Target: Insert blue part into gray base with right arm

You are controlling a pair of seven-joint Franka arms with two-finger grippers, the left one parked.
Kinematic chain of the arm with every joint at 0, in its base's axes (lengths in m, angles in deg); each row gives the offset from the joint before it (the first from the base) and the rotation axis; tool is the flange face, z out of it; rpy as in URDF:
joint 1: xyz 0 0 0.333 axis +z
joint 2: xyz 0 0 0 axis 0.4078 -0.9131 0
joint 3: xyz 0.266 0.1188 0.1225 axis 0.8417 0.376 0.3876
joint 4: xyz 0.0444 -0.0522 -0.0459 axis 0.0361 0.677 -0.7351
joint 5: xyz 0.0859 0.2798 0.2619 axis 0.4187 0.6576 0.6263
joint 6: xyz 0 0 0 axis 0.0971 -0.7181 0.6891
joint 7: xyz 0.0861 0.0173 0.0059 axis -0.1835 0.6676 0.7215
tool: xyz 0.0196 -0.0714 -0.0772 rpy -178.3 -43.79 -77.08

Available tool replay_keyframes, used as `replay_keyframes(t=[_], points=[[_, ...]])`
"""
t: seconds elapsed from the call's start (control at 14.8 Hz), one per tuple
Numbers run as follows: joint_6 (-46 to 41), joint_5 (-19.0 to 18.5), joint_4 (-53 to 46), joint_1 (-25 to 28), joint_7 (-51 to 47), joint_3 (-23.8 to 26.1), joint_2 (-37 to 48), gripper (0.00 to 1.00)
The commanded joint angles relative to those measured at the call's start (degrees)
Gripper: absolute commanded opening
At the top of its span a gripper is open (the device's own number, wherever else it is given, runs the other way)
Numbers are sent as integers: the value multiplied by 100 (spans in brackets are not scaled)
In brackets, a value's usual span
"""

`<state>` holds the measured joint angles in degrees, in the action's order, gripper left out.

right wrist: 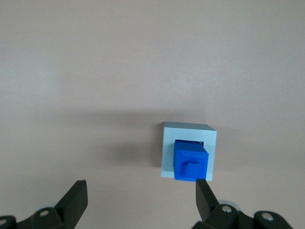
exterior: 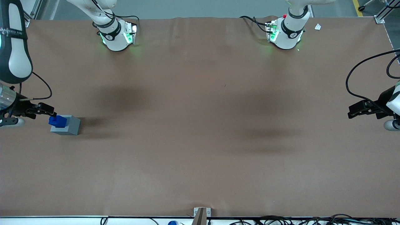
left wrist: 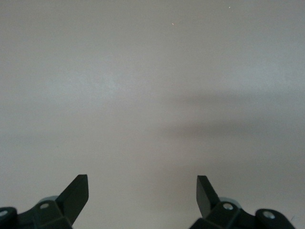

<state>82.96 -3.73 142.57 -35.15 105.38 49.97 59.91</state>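
Note:
The blue part (exterior: pixel 57 121) sits in the recess on top of the gray base (exterior: pixel 67 125), its stud pointing up, near the working arm's end of the table. In the right wrist view the blue part (right wrist: pixel 190 160) stands in the gray base (right wrist: pixel 187 131). My right gripper (exterior: pixel 47 110) hovers beside and above the base, open, with nothing between its fingers; in the wrist view the gripper (right wrist: pixel 141 198) is offset sideways from the block, one fingertip (right wrist: pixel 204 191) close to the blue part.
Brown table covering (exterior: pixel 200 125) spreads across the whole work surface. The two arm bases (exterior: pixel 117 34) (exterior: pixel 286 32) stand at the table edge farthest from the front camera. A small white scrap (exterior: pixel 317 27) lies near the parked arm's base.

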Motion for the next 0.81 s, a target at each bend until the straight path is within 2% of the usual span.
replay_keyframes(t=[0.0,0.41,0.74], points=[[-218,85,139,211,-253,-8,419,100],[-525,85,139,712,-1158,-16,903,100],[-972,76,-149,906,-1336,1,1220,100]])
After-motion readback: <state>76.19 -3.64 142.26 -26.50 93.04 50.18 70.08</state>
